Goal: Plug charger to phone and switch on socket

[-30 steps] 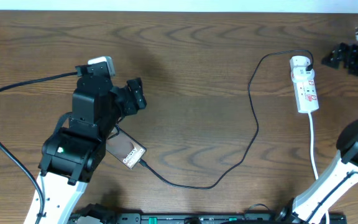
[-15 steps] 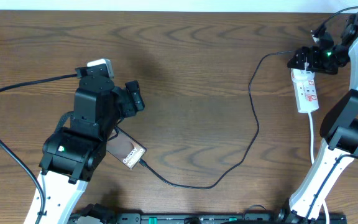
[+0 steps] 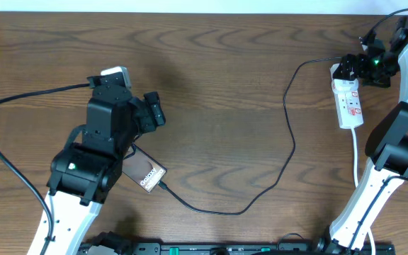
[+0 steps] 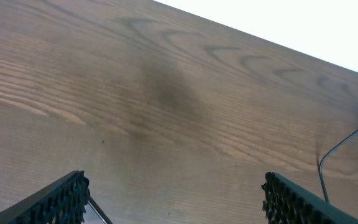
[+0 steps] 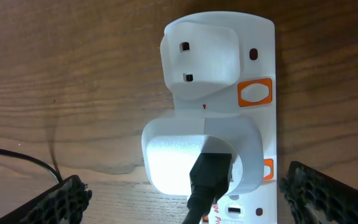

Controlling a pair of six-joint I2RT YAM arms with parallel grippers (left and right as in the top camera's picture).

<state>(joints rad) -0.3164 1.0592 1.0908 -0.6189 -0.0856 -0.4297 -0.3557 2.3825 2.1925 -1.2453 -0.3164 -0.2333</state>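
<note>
Overhead: socket (image 3: pixel 348 99) lies far right, long axis near-to-far, right gripper (image 3: pixel 354 65) over its far end; left gripper (image 3: pixel 154 110) is well apart, by the phone (image 3: pixel 146 172). Left wrist: left gripper (image 4: pixel 176 202) spread over the desk (image 4: pixel 166 93). Right wrist: right gripper (image 5: pixel 188 196) spread, orange switch (image 5: pixel 255 93) just ahead.

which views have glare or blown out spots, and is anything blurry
Right wrist: the charger plug glows overexposed white on the socket, surface detail lost; left wrist: the area past the table edge is blown out, with a soft dark patch on the wood; overhead: evenly lit and sharp.
</note>
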